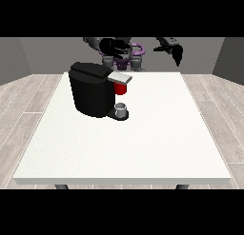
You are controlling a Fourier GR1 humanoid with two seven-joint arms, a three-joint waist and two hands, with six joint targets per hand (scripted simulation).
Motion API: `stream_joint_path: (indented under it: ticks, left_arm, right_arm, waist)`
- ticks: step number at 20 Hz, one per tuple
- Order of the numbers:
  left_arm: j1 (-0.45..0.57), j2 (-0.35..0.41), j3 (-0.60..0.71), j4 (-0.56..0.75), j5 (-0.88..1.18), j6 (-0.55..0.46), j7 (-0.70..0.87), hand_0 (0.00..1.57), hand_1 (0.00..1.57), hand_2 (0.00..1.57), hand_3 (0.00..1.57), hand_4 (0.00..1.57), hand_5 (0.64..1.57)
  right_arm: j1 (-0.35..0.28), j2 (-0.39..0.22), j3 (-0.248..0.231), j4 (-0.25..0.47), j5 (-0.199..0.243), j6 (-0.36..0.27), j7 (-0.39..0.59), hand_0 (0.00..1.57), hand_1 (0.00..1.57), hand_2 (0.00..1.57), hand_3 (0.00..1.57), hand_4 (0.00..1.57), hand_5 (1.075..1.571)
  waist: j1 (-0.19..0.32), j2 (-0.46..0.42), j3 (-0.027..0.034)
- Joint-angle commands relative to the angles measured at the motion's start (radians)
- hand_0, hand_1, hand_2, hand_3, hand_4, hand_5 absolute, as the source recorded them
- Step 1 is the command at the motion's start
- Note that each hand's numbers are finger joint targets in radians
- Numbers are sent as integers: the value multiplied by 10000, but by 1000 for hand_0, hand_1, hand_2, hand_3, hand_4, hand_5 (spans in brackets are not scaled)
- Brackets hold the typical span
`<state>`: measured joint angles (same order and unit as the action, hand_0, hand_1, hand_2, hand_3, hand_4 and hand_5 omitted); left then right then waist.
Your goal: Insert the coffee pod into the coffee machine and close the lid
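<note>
Hand at the view's right (174, 51), black, raised above the far edge of the white counter (157, 134), fingers straight and pointing down, open and holding nothing. Hand at the view's left (114, 46), also black, up in front of the robot's torso (128, 58), above and behind the coffee machine (91, 93); open or closed, cannot tell. Both hands well apart from the machine and touching nothing on the counter. Black coffee machine standing upright on the counter's far left part, a grey flap (119, 77) jutting from its top towards the view's right. Just under the flap, a red thing at the machine (120, 89). Lower, on the machine's base, a small grey thing (121, 107), not to be told for the coffee pod; pod itself not plainly seen.
</note>
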<state>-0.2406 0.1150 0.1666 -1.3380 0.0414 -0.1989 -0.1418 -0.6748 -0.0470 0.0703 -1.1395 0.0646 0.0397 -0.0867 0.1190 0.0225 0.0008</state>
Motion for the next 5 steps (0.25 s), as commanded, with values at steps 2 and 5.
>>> stream_joint_path:
  ticks: [2,5]
  left_arm:
    - [673,-386,8,506,-179,409,-447,0,0,0,0,245,1571]
    - [915,143,348,267,148,20,-336,0,0,0,0,192,1571]
  right_arm:
    - [1974,452,1177,-1073,-1374,-160,-325,0,0,0,0,286,1571]
    - [3242,430,844,-1068,-1086,121,-1003,0,0,0,0,157,1571]
  waist:
    - [-814,-1106,-8]
    - [-1268,-1145,-6]
